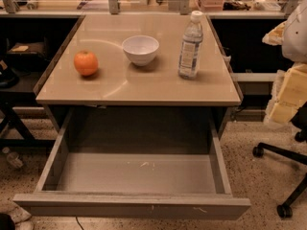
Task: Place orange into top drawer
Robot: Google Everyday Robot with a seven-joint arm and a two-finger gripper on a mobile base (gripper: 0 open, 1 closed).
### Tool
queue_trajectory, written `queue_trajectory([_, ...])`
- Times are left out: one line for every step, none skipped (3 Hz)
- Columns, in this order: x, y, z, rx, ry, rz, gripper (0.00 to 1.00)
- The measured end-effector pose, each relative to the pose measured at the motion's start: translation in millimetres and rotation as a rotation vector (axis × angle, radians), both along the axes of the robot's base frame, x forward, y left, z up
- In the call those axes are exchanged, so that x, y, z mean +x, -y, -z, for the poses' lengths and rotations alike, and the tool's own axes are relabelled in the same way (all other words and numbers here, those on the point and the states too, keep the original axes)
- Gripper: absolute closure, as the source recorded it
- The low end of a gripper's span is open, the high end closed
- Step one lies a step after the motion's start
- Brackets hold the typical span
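The orange (86,63) sits on the left part of the beige tabletop (144,85), to the left of a white bowl. The top drawer (134,174) is pulled wide open below the table's front edge, and its grey floor is bare. Its flat front panel (132,206) is nearest the camera. My gripper (288,97) shows as pale cream parts at the right edge of the view. It is off the table's right side, far from the orange and above the floor. It holds nothing that I can see.
A white bowl (140,49) stands mid-table and a clear water bottle (190,46) stands to its right. A black office chair base (283,171) is on the floor at the right. Dark shelving and cluttered benches line the left side and the back.
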State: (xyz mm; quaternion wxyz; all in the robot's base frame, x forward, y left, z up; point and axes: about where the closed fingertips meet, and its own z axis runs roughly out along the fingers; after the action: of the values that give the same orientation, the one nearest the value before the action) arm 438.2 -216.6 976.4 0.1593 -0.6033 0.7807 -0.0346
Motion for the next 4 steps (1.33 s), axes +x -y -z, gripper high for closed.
queue_trajectory([0.0,0.0,0.0,0.000,0.000,0.000,0.00])
queue_trajectory([4.1,-15.5,-1.8,0.026,0.045,-0.012,0.00])
queue_trajectory([8.7,-37.2,1.0,0.065,0.089,-0.048,0.00])
queue_trajectory([11.0,-59.7,5.5,0.121,0.117,-0.097,0.00])
